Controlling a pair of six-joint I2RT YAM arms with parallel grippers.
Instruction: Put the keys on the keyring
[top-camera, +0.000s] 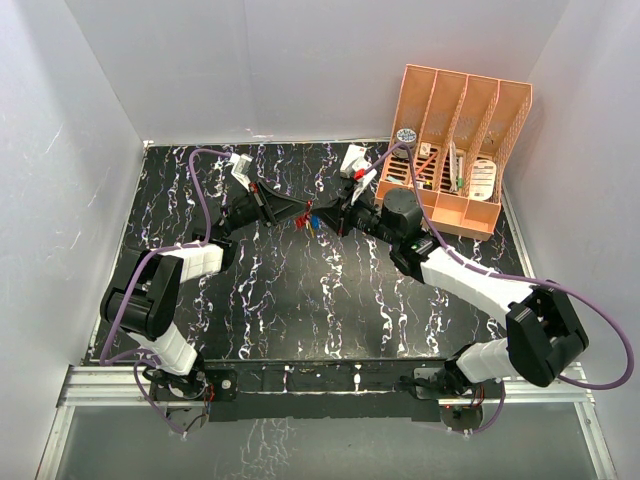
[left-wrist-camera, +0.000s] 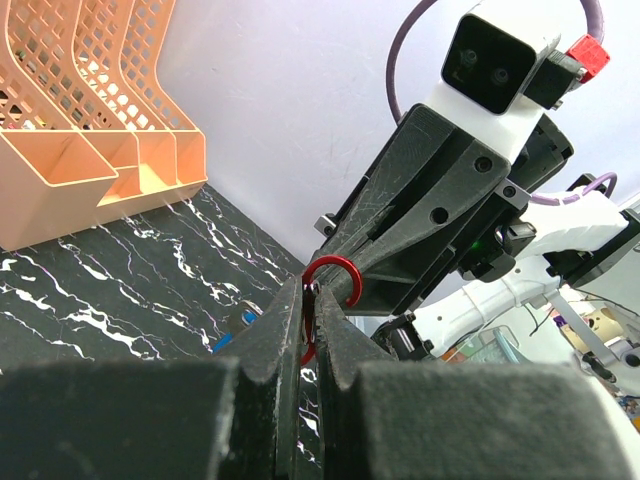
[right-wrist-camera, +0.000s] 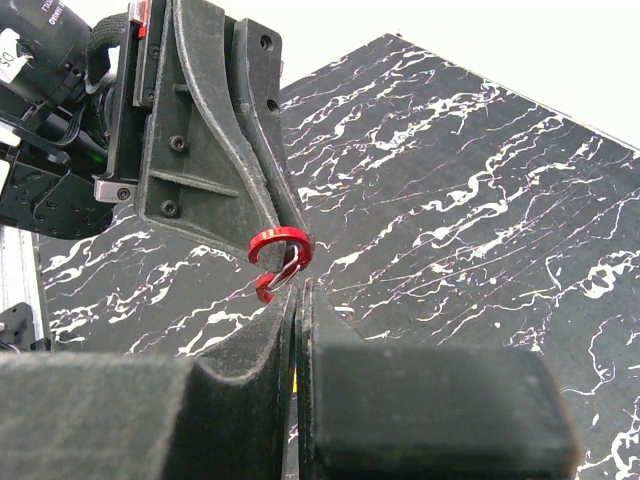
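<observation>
White-walled booth, black marbled bench (top-camera: 300, 310). The orange file rack (top-camera: 460, 150) stood in the far right corner, so I took that as my reference.

Left jaws were clamped on the keyring (left-wrist-camera: 335, 268). The red loop was pinched around its middle and its curved top stuck out past the tips. It was held up off the bench, well to the left of the rack.

Right jaws were fully closed too, nose to nose with the left ones and on the rack side of them. From the right wrist camera, the ring's hooked end sat just above the closed right tips. I couldn't tell whether it was touching them. A thin yellow sliver showed in the seam of the right jaws, and I couldn't tell what it was.

Keys (top-camera: 314, 223): from overhead, a tiny cluster of blue, yellow and red flecks. They were left of the rack, right where the two sets of tips met. They hung in the air, clear of the bench.
</observation>
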